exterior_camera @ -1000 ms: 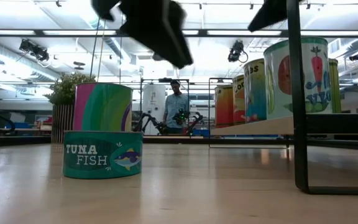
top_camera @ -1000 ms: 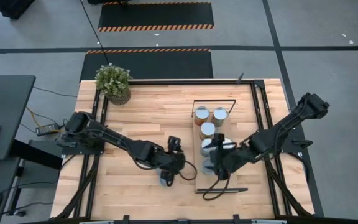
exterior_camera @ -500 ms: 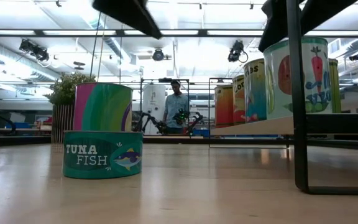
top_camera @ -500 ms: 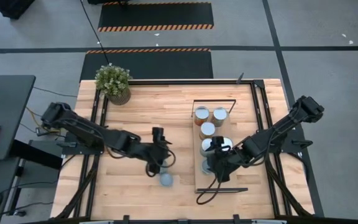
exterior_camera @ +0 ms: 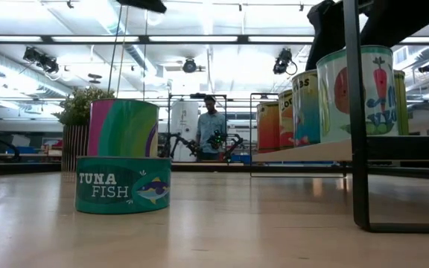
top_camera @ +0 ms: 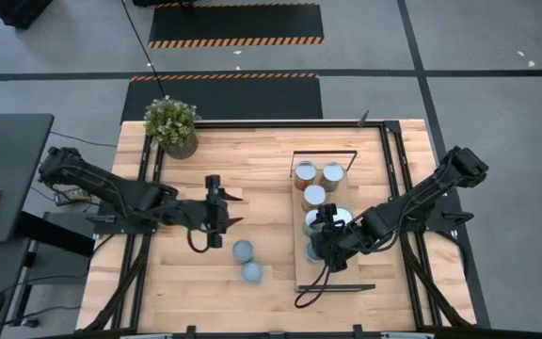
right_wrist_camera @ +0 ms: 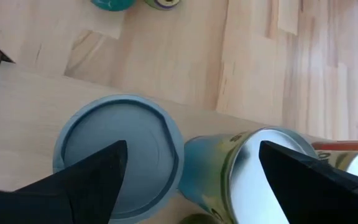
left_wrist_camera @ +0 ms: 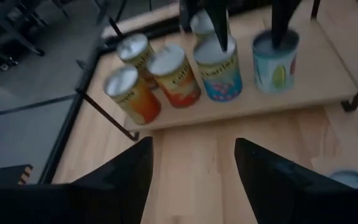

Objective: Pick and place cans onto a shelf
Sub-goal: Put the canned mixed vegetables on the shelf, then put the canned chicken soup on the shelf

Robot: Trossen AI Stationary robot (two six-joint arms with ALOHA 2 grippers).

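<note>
Six cans (top_camera: pixel 314 198) stand upright, axes vertical, on the shelf (top_camera: pixel 303 268); two more (top_camera: pixel 247 261) stand on the light-wood table (top_camera: pixel 252 160). Right gripper (top_camera: pixel 320 235), jaws apart, hovers over the shelf's nearest can; left gripper (top_camera: pixel 214 209), jaws apart, hangs above bare tabletop.

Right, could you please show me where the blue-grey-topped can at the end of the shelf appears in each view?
High view: the can is right of centre, low on the shelf, part-hidden.
Low view: far right, the largest can.
Left wrist view: upper right, last in the row.
Right wrist view: lower left, seen from above.
Shared landmark: the shelf under it.
</note>
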